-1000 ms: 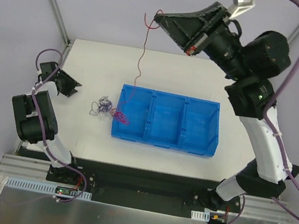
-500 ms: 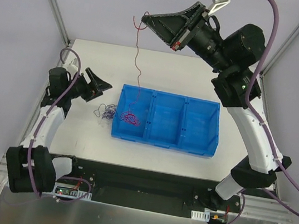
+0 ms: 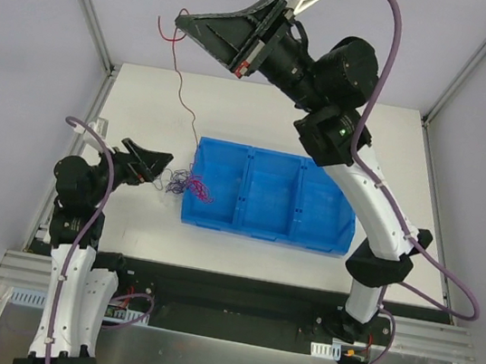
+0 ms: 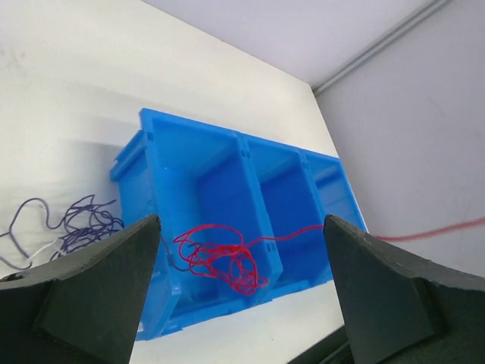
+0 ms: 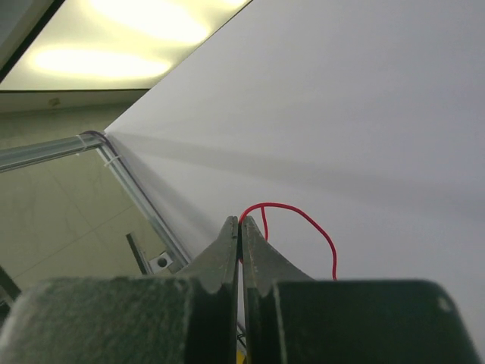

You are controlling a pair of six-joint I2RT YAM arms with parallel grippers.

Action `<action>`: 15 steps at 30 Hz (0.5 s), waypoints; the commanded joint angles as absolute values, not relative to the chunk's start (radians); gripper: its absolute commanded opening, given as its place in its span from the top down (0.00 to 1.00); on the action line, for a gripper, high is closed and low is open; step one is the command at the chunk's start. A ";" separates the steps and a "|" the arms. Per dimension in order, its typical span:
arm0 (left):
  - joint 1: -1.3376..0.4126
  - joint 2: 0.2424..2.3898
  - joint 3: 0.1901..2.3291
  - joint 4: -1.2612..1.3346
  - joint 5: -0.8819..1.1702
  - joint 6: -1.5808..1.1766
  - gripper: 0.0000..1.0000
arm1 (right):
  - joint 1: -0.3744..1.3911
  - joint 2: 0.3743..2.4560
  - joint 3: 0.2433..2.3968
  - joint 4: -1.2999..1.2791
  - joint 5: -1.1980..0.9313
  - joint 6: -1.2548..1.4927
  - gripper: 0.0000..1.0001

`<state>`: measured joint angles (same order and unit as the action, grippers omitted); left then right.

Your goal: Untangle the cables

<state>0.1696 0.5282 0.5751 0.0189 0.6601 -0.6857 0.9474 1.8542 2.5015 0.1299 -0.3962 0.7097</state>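
Observation:
My right gripper (image 3: 179, 19) is raised high above the table's back left and is shut on one end of a red cable (image 3: 183, 91). That cable hangs down to a red tangle (image 3: 200, 188) at the left end of the blue bin (image 3: 313, 202). In the right wrist view the fingertips (image 5: 240, 224) pinch the red cable (image 5: 303, 220), which loops out beyond them. Dark purple cables (image 3: 175, 178) lie clumped on the table just left of the bin. My left gripper (image 3: 158, 168) is open beside this clump, holding nothing. Between its fingers the left wrist view shows the red tangle (image 4: 223, 262) and the purple cables (image 4: 76, 227).
The blue bin (image 4: 227, 163) has three compartments and sits mid-table. The red tangle drapes over its near left corner. Metal frame posts (image 3: 87, 3) rise at the table's back corners. White tabletop (image 3: 145, 103) extends behind and to the left of the bin.
My right gripper has carried the red cable's end leftward, still high. My left arm has swung in toward the clump by the bin, and its jaws have opened wide.

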 commanded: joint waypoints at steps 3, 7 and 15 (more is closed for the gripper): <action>0.167 0.492 0.676 -0.300 0.328 -0.595 0.17 | 0.988 1.917 2.511 0.285 -0.371 0.798 0.99; 0.167 0.495 0.758 -0.449 0.092 -0.571 0.16 | 1.015 1.974 2.536 0.307 -0.351 0.822 0.99; 0.169 0.538 0.753 -0.453 0.052 -0.597 0.09 | 1.097 1.993 2.599 0.321 -0.301 0.766 0.99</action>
<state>0.1696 0.5045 0.7341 -0.4183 0.1230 -0.6060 1.0573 2.0487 2.5252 0.2333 -0.3279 0.7944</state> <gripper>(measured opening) 0.877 0.012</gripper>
